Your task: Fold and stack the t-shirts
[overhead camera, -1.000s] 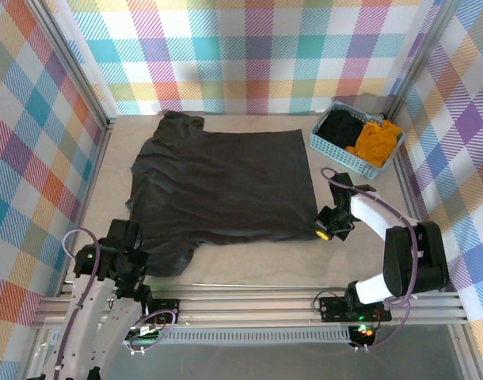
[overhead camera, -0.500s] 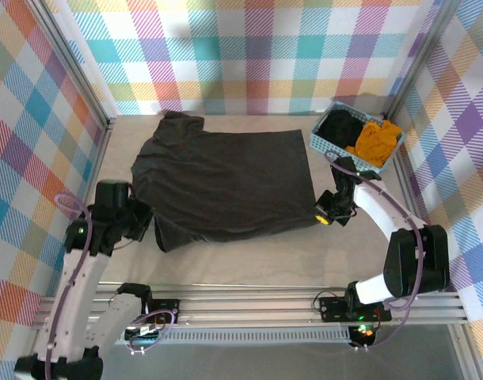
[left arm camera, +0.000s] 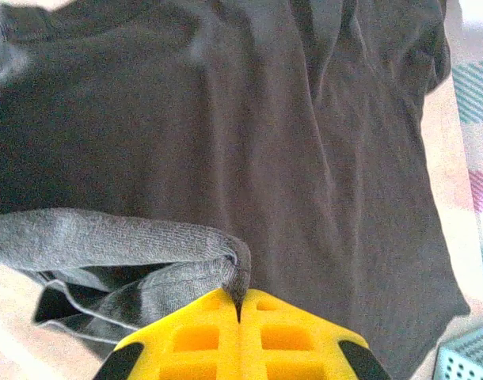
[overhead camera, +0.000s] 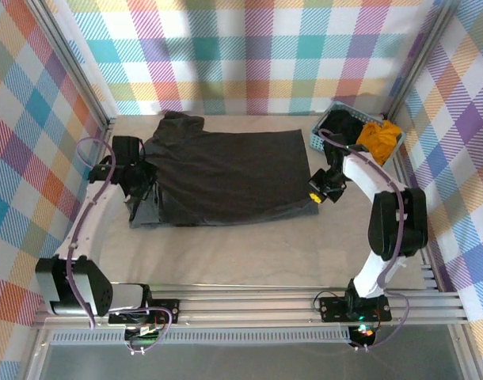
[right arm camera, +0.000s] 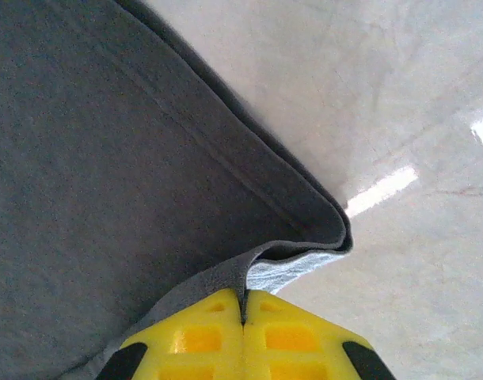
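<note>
Tight on edges of the charcoal t-shirt: left gripper, right gripper (jaws pressed together)

Both arms are made of long white tubes joined by fat, round black parts. The left arm and the right arm look the same. A thin purple cable loops along the left arm, and a second purple cable runs along the right one. Each arm stands on a small black base. The left gripper and the right gripper have bright yellow fingers. The fingers have square dents in them and black patches at their outer corners.
</note>
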You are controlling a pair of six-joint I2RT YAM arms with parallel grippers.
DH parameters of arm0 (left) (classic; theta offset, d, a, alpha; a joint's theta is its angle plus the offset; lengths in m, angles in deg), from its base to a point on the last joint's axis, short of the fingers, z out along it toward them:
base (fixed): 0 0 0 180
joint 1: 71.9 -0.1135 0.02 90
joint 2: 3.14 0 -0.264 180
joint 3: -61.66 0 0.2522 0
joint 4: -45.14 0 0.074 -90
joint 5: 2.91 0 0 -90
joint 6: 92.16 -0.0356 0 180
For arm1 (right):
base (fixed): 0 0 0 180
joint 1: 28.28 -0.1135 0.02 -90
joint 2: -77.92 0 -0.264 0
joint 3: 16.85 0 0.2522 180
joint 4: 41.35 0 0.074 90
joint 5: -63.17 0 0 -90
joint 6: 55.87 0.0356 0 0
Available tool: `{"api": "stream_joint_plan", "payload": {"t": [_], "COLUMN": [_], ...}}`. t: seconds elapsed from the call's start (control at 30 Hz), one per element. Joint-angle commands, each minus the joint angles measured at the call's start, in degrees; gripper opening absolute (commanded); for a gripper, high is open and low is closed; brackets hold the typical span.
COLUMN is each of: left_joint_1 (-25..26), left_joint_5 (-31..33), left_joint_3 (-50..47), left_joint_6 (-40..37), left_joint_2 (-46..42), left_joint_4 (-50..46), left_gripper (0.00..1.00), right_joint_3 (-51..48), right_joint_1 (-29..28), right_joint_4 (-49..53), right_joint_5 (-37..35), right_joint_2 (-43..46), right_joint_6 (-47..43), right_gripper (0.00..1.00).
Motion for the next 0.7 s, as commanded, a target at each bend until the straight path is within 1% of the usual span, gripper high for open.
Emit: {"api": "stream_joint_plan", "payload": {"t": [0.0, 0.33, 0.67], "left_joint_1": [-1.51, -3.91, -4.86], "left_joint_5": [2.16, 2.49, 1.47], "left_joint_3": [2.96, 8.47, 12.44], "left_joint_6": [-2.09, -3.62, -5.09], "left_joint_2": [1.66, 7.43, 14.62], "left_joint_4": [2.04, 3.99, 6.23], "left_gripper": [0.00, 0.00, 0.00], "right_joint_3": [3.80, 13.34, 18.77], "right_joint_1": [0.64, 1.17, 1.17], "right_joint_4": [2.00, 3.51, 4.51], "right_joint_5": [-1.71, -3.02, -2.89], "right_joint_2": [-2.54, -10.22, -15.54], "right_joint_6": [1.81, 2.14, 2.74], "right_gripper": [0.00, 0.00, 0.00]}}
